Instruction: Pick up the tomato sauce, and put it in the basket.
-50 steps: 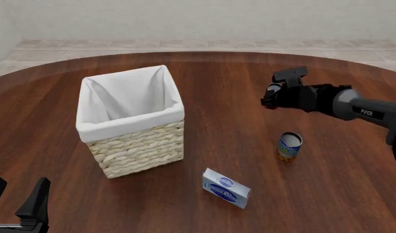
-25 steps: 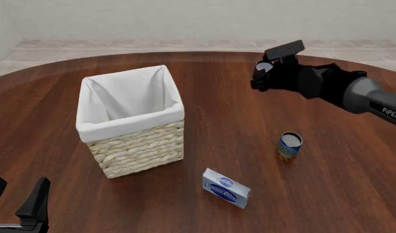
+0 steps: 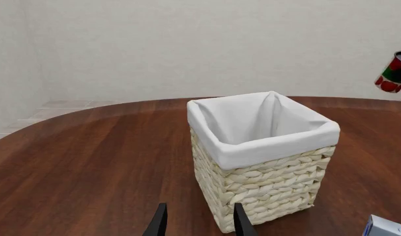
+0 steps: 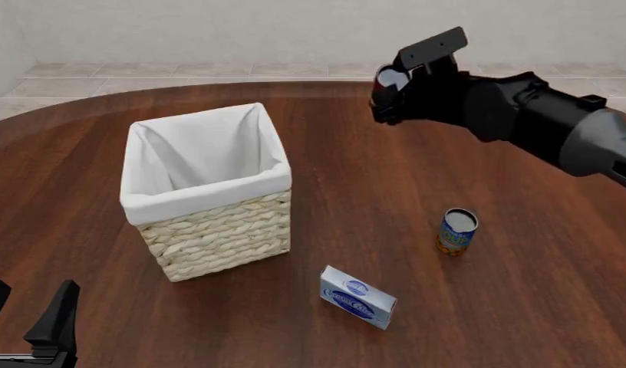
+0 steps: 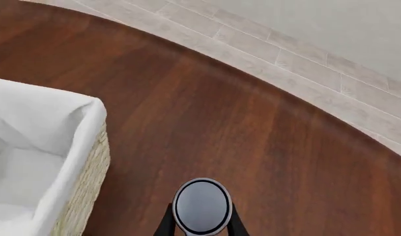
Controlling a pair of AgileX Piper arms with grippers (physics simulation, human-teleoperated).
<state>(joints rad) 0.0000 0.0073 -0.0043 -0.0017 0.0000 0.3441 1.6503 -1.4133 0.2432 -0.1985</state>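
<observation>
One gripper, the right (image 4: 387,98), is clamped on the sauce (image 4: 392,77), aloft beside the basket (image 4: 215,230). Left gripper (image 4: 27,310) rests with jaws apart.

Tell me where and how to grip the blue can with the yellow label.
Grip the blue can around its round side wall at mid-height, coming from above: it stands upright on the table, apart from the carton, so a claw can close across its width.

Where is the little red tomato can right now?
The tomato sauce is up in the air, held in the right gripper, to the right of the basket in the front view.
</observation>
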